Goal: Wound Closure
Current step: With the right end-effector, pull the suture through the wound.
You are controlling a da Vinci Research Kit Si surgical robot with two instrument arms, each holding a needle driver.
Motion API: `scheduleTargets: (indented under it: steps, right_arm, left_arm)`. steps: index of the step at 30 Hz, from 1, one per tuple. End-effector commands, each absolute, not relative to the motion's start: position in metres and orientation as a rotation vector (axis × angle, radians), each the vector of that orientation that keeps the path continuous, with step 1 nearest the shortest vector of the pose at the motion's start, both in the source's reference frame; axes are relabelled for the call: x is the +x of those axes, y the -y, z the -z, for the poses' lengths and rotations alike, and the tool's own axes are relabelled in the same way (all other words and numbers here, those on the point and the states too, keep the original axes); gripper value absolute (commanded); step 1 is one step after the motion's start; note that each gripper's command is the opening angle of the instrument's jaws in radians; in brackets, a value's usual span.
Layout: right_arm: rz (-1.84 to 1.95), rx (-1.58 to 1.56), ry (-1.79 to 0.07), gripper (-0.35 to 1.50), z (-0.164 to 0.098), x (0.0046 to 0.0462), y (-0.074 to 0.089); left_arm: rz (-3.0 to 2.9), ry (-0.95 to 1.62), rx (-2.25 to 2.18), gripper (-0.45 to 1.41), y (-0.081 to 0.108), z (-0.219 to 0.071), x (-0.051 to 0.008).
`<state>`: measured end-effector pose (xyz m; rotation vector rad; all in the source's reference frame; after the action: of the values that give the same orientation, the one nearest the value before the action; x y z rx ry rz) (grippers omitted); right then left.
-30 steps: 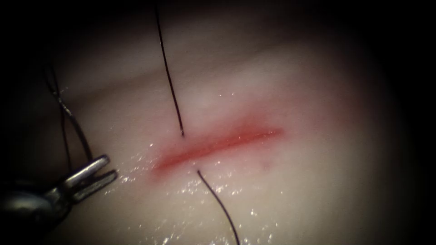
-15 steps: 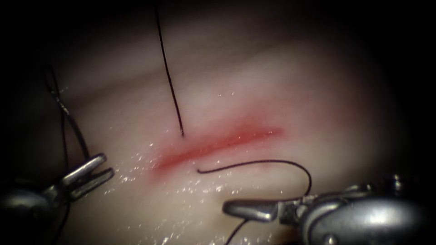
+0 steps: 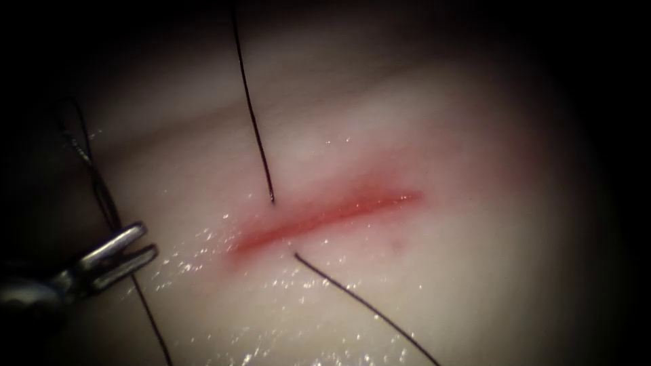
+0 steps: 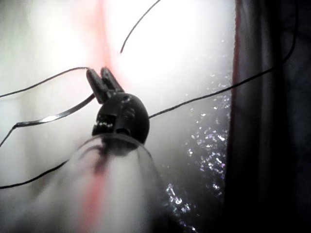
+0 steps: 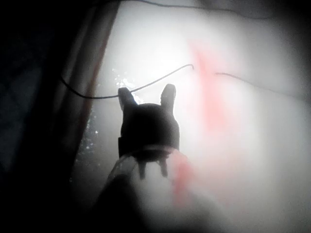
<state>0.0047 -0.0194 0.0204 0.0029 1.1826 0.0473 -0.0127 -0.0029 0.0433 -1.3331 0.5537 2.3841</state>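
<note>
Tissue (image 3: 434, 285) with cut (image 3: 325, 215): thread (image 3: 254, 122) seen through both edges; right tool withdrawn since earlier, thread below straightened.
Left tool (image 4: 105, 85): jaws parted, needle (image 4: 53, 116) held between them.
Right tool (image 5: 144, 97): jaws parted, nothing held.

My left tool (image 3: 139, 245) sits low at the tissue's left edge, jaws parted a little, tips aimed toward the cut, holding the needle. My right tool (image 5: 146, 94) hovers with its jaws spread apart, nothing held between them.
</note>
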Motion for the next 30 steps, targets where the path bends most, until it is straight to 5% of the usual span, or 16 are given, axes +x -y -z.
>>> scheduleTargets:
  steps: [1,17,30]
  right_arm:
    - [-0.066,-0.017,-1.177,1.45,-0.022,0.005,0.018]
    - [-0.018,-0.073,-1.284,1.38,-0.035,0.0228,0.016]
    - [0.094,-0.089,-1.355,1.3,-0.041,0.0281,0.018]
  left_arm:
    - [-2.384,-0.553,-1.333,-0.45,0.003,-0.044,-0.0132]
    - [-2.384,-0.555,-1.334,-0.45,0.003,-0.044,-0.0134]
    - [-2.384,-0.556,-1.333,-0.45,0.003,-0.044,-0.0133]
